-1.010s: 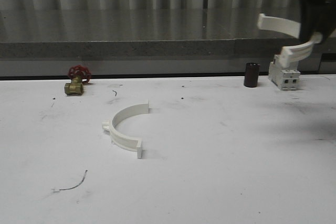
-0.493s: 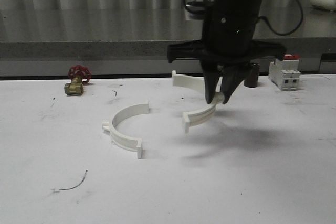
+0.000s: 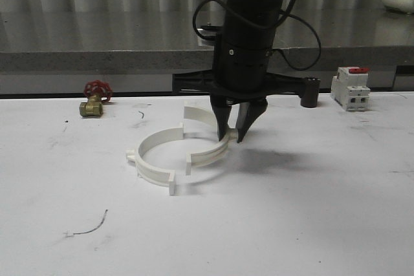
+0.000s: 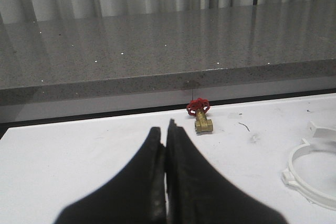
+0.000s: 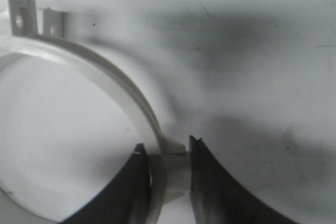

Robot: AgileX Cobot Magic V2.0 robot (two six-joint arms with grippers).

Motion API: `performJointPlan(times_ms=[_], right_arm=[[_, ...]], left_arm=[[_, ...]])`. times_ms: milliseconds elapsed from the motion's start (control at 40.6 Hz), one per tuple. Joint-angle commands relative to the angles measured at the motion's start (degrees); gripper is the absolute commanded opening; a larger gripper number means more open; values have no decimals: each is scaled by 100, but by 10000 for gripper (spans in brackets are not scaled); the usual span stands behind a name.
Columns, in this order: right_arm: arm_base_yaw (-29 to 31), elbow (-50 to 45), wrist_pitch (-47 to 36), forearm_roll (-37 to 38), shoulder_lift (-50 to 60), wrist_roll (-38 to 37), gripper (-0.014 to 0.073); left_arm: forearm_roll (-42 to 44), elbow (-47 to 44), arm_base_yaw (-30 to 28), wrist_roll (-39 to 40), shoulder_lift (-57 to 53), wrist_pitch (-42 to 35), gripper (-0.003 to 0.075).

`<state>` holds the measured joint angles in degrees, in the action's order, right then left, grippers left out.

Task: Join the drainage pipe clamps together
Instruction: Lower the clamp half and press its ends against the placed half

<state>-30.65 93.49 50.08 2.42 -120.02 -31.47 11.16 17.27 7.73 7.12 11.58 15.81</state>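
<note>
Front view: one half-ring clamp (image 3: pixel 206 135) is gripped by the right gripper (image 3: pixel 234 136) just beside the second clamp (image 3: pixel 154 158), which lies on the white table (image 3: pixel 310 211). Left gripper (image 4: pixel 166 129) is seen clenched, empty.

Along the white table's (image 3: pixel 310 224) far edge we see a small brass valve with a red handwheel (image 3: pixel 94 99), a dark cylinder (image 3: pixel 312 92) (partly hidden) and a white boxy breaker with a red switch (image 3: pixel 350 88).

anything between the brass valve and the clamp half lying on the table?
Nothing solid: in the front view, bare white table with a small dark scuff runs from the brass valve to the resting clamp half.
</note>
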Motion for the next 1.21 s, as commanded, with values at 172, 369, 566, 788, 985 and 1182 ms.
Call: performJointPlan(times_ms=[172,369,566,788,985,1182], right_arm=[[-19,215,-10,-174,108,-5,110],[-19,215,-21,-210,69,-5,110],[-19,215,-56,-367,20,-5,110],[-19,215,-89,-399,10,-5,110],[-19,215,-103,-425,-10,-5,110],[-19,215,-103,-425,-8,-11,110]], left_arm=[[-1,156,-9,-1,46,-441,-20],[-1,156,-9,-1,46,-441,-20],[-1,156,-9,-1,46,-441,-20],[-1,156,-9,-1,46,-441,-20],[-1,156,-9,-1,46,-441,-20],[-1,156,-9,-1,46,-441,-20]])
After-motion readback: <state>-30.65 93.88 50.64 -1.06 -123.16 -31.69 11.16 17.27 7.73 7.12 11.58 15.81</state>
